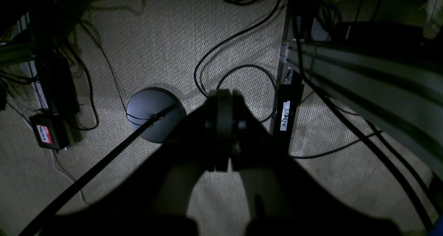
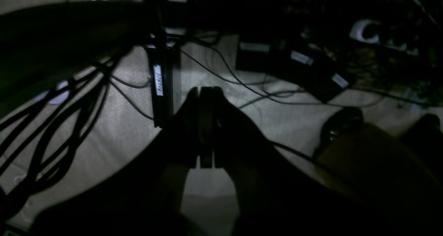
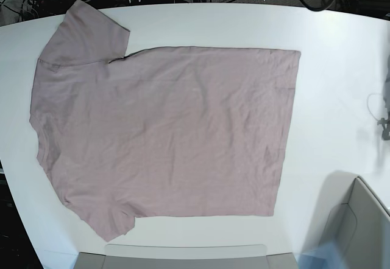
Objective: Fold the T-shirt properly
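Observation:
The T-shirt [image 3: 164, 129], dusty pink-mauve, lies spread flat on the white table [image 3: 335, 86], collar end at the left, hem at the right, both short sleeves out. Only the tips of both grippers show at the top edge of the base view. Seen from the left wrist camera, my left gripper [image 1: 225, 96] hangs over the carpeted floor with its dark fingers pressed together and nothing between them. My right gripper [image 2: 206, 90] is likewise shut and empty, pointing at the floor below the table. Both are well away from the shirt.
Black cables [image 1: 238, 73] run across the beige carpet beside a round black stand base [image 1: 152, 113] and a labelled table leg [image 1: 285, 115]. Power bricks [image 2: 304, 66] lie on the floor. Grey box edges [image 3: 359, 226] stand at the table's near side.

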Available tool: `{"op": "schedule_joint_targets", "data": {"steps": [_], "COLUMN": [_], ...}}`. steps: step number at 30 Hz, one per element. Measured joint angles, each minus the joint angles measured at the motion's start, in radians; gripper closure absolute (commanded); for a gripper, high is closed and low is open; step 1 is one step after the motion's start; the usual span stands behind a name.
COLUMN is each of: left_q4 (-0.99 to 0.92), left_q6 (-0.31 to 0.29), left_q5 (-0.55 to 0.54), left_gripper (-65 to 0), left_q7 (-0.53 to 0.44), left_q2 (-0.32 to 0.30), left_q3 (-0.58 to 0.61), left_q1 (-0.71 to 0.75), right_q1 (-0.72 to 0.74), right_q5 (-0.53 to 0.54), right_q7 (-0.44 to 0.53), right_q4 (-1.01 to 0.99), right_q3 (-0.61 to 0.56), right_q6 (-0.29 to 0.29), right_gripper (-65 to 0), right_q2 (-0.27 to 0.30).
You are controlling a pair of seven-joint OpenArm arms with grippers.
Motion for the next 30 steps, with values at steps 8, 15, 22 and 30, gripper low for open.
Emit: {"op": "schedule_joint_targets", "data": {"steps": [8, 15, 22, 30], "left_q4": [0.003, 0.003, 0.003, 0.008], "left_q6": [-0.004, -0.004, -0.004, -0.009], "left_q5": [0.000, 0.000, 0.000, 0.000], "left_gripper": [-0.1, -0.2, -0.4, -0.1], "left_q7": [0.000, -0.010, -0.046, -0.046], "left_q2": [-0.031, -0.046, -0.047, -0.062], "left_q3": [0.000, 0.000, 0.000, 0.000], "left_q1": [-0.008, -0.008, -0.008, 0.052], "right_q1": [-0.012, 0.018, 0.031, -0.074], "right_q5": [0.000, 0.000, 0.053, 0.103], "right_q7": [-0.042, -0.034, -0.045, -0.095], "right_q4": [-0.006, -0.004, -0.004, 0.108], "right_q3": [0.000, -0.001, -0.004, -0.004], "right_q6": [-0.002, -0.002, -0.001, -0.005], "right_gripper": [0.0, 0.0, -0.1, -0.2], "right_q2": [0.001, 0.003, 0.003, 0.074]}}
